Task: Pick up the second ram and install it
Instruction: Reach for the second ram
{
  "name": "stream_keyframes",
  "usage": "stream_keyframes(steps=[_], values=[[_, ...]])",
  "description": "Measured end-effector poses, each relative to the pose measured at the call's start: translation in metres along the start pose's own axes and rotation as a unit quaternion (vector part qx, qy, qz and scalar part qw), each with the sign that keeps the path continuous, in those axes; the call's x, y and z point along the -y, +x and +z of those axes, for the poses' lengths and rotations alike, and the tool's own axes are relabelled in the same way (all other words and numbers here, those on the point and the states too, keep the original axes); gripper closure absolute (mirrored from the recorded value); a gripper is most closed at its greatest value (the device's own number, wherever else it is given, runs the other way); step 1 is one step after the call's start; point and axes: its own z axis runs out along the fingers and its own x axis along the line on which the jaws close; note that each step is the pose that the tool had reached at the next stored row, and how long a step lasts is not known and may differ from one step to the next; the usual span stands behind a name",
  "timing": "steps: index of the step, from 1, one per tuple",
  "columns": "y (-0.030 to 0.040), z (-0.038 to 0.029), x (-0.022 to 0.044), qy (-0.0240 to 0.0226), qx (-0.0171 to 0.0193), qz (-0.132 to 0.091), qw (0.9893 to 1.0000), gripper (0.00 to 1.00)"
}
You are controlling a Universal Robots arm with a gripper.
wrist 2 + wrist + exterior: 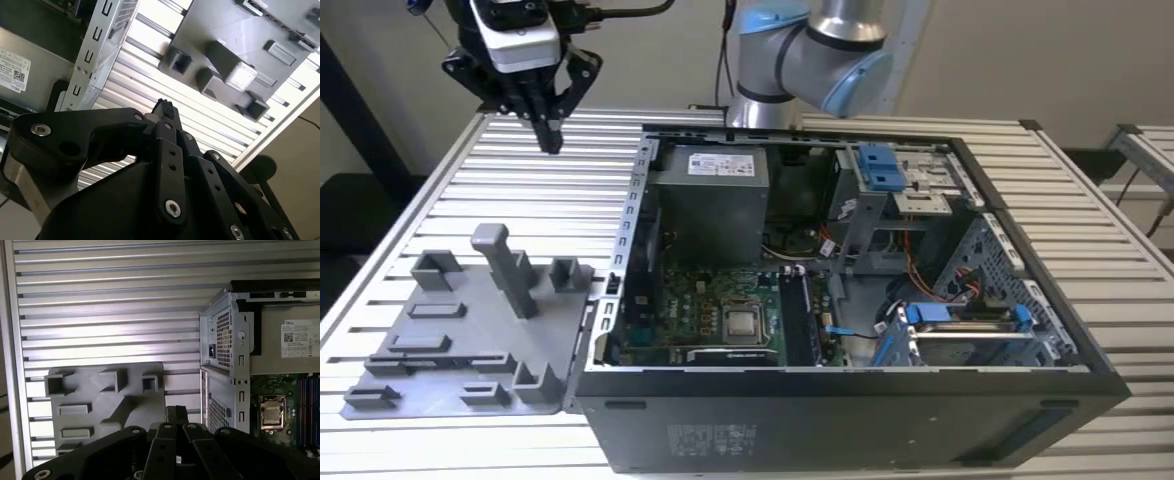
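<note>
Black gripper linkage sits closest to both wrist cameras. The gripper (551, 140) has its fingers (171, 416) pressed together. At their tips, in the second wrist view, I see a small dark sliver (165, 104). It is part of the fingertips, not the second ram.

In the exterior view the gripper hangs high over the slatted metal table (480, 180). It is off the far corner of the open computer case (854, 420), on the exterior view's left and well apart from the case wall, with bare slats all around below it. A grey holder tray (454, 340) lies flat just beside that same case wall, with an upright post (507, 265) rising from it. Inside the case's far end, a white label (724, 163) on the power supply carries print.
</note>
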Motion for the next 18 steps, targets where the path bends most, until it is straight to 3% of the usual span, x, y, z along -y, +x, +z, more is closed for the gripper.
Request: stream_keyframes(steps=[18], values=[[0.0403,0.0011,0.0028,-0.0007,0.0000,0.000,1.0000,0.89]])
